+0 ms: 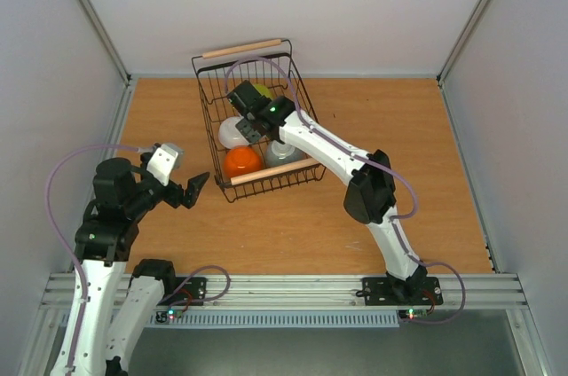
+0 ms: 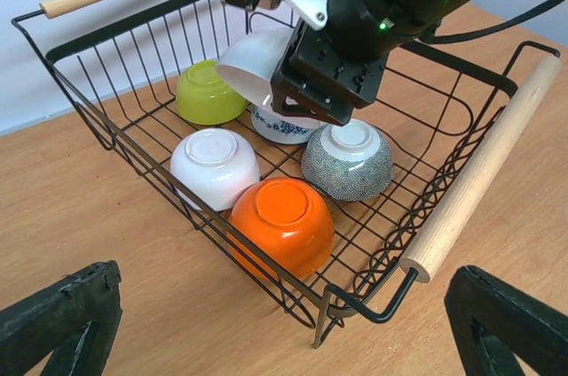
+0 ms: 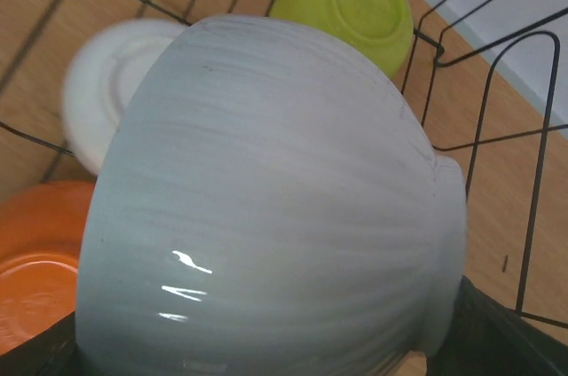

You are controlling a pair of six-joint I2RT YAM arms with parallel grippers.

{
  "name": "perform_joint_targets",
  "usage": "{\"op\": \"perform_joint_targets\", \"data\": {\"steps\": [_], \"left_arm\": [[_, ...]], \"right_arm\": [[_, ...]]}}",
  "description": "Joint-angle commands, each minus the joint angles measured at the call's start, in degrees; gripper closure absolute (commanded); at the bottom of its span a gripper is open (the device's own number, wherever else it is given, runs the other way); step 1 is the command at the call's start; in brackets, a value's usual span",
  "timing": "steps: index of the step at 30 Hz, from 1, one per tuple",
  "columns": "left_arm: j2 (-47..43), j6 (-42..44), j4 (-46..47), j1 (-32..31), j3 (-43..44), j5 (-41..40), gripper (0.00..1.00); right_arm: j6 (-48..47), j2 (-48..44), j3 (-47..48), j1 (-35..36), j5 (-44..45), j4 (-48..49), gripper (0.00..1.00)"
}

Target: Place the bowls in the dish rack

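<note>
We see the dish rack [image 1: 206, 119] on the desk [image 1: 399, 145], close to the far edge and a little left of the middle. Its wooden handles lie at its far and near ends.

The right tool [image 2: 297, 92] reaches down inside the rack and is clamped across a white bowl [image 2: 253, 66], from rim to foot. It holds this bowl tipped on its side, off the wire floor and over the far half of the rack. The right wrist view is almost filled by the bowl's ribbed outer wall.

Four bowls lie bottom up on the rack floor:
- the yellow-green bowl [image 2: 209, 92] at the far end
- the grey speckled bowl [image 2: 348, 161]
- a second white bowl [image 2: 214, 163]
- the orange bowl [image 2: 284, 223], nearest the near handle

A blue-and-white bowl [image 2: 282, 128] sits just under the held one, mostly hidden by it. We cannot tell whether the two touch.

The left tool [image 1: 193, 191] hangs over the desk toward the left edge, near the rack's near end. Its fingers are spread wide and hold nothing.
</note>
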Motion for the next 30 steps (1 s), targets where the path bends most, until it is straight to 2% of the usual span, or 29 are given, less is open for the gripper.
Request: {"op": "perform_joint_targets", "data": {"steps": [1, 15, 30], "left_arm": [[0.4, 0.1, 2.6, 0.4, -0.6, 0.9, 0.01], [0.5, 0.3, 2.3, 0.5, -0.6, 2.3, 0.01], [0.8, 0.5, 2.4, 0.5, -0.7, 2.5, 0.01]], "right_arm": [[-4.5, 2.2, 4.0, -1.2, 3.1, -0.7, 0.99], [-6.6, 10.5, 7.7, -2.2, 6.4, -2.9, 0.99], [-16.9, 13.9, 4.9, -0.9, 19.0, 0.3, 0.99]]}}
